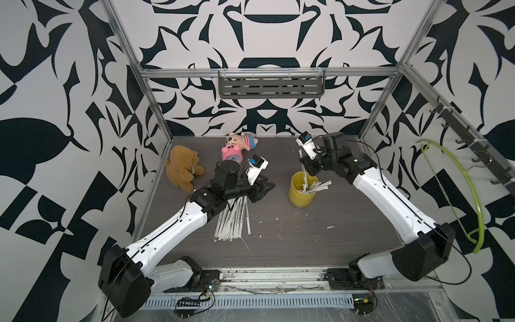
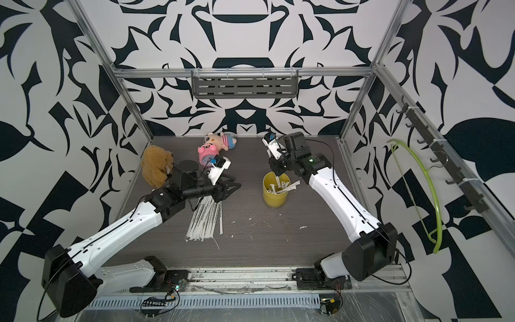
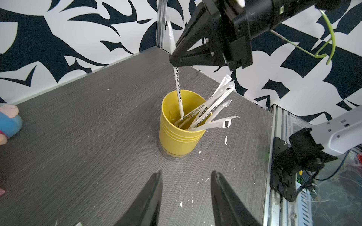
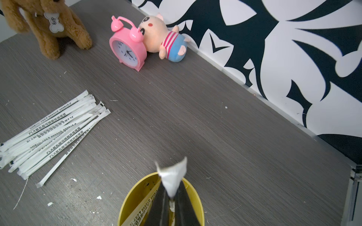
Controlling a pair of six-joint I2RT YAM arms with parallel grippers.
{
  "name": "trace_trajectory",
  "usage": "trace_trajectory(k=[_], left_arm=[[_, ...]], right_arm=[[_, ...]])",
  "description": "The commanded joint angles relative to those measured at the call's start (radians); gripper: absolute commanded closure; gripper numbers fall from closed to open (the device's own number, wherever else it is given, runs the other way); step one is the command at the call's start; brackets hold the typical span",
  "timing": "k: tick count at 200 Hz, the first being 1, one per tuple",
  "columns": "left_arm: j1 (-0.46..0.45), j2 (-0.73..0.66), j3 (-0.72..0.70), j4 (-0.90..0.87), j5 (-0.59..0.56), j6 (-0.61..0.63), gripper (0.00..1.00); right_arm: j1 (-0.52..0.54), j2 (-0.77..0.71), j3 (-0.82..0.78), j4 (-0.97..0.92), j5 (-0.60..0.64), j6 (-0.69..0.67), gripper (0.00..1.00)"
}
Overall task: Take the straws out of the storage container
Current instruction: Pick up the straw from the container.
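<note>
The storage container, a yellow cup (image 1: 303, 192) (image 2: 275, 191) (image 3: 180, 127) (image 4: 135, 197), stands upright right of the table's middle. Several wrapped straws (image 1: 317, 186) (image 3: 213, 105) lean out of it toward the right. My right gripper (image 1: 302, 164) (image 2: 274, 170) (image 3: 172, 60) (image 4: 171, 196) hangs over the cup's mouth, shut on one straw (image 3: 178, 88) (image 4: 173, 176) that stands nearly upright with its lower end inside the cup. My left gripper (image 1: 267, 191) (image 2: 232, 189) (image 3: 187, 172) is open and empty, left of the cup. A pile of straws (image 1: 234, 220) (image 2: 206, 220) (image 4: 51, 133) lies on the table under the left arm.
A brown teddy (image 1: 184, 167), a pink alarm clock (image 1: 231, 157) (image 4: 128, 50) and a pig plush (image 1: 242, 139) sit at the back left. Small white scraps (image 1: 278, 220) dot the table in front of the cup. A green hanger (image 1: 473, 195) hangs on the right wall.
</note>
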Motion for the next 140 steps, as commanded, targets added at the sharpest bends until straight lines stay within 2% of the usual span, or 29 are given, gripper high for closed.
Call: trace_trajectory(k=[1,42,79,115,140], left_arm=[[-0.003,-0.034,-0.017,0.027,-0.005,-0.01,0.54],[-0.005,-0.063,-0.028,0.025,-0.023,-0.025,0.54],[-0.005,-0.108,-0.026,-0.011,-0.069,-0.052,0.54],[-0.005,-0.111,0.028,-0.126,-0.064,-0.11,0.54],[-0.005,-0.114,0.086,-0.263,-0.127,-0.181,0.53]], right_arm=[[0.007,-0.054,0.06,0.052,0.0,0.028,0.89],[0.035,-0.089,0.144,0.042,0.01,0.055,0.91],[0.101,-0.103,0.25,0.009,0.072,0.107,0.91],[0.149,-0.084,0.364,-0.064,0.04,0.301,0.97],[0.169,-0.031,0.439,-0.164,-0.001,0.493,0.98]])
